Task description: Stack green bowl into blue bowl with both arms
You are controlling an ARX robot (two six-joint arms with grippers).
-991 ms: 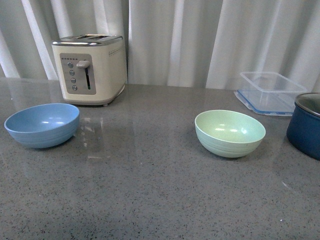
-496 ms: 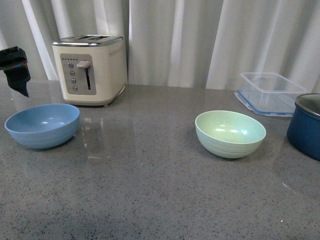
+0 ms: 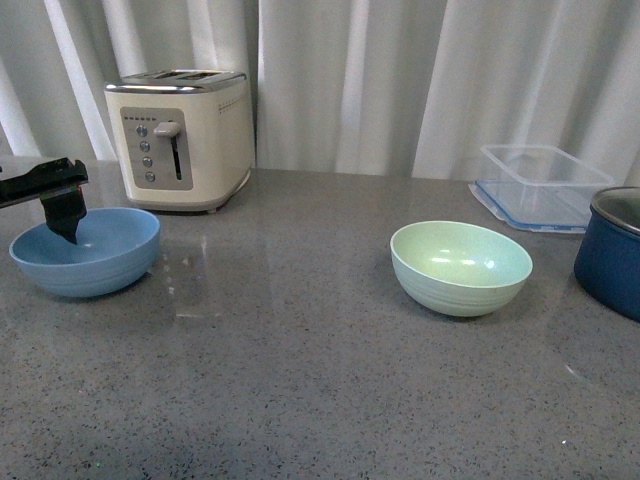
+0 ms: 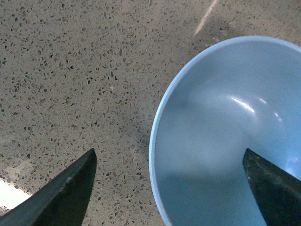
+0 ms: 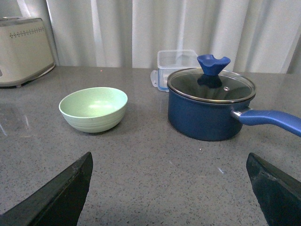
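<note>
Front view: finds left gripper point(image 3: 64, 215) at blue bowl's point(image 3: 95, 258) rim by bench's point(image 3: 300, 380) left edge, green bowl point(image 3: 461, 266) right of centre. Left wrist view: shows fingers point(image 4: 66, 193) spread astride that rim, probably to pinch it. Right wrist view: shows right gripper point(image 5: 169, 160) facing green bowl, well apart, released and empty.

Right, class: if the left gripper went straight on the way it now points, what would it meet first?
Most likely the blue bowl: the open left gripper straddles its rim, with one finger over the bowl's inside and the other over the table. Depth is unclear, so which finger lands first is uncertain.
</note>
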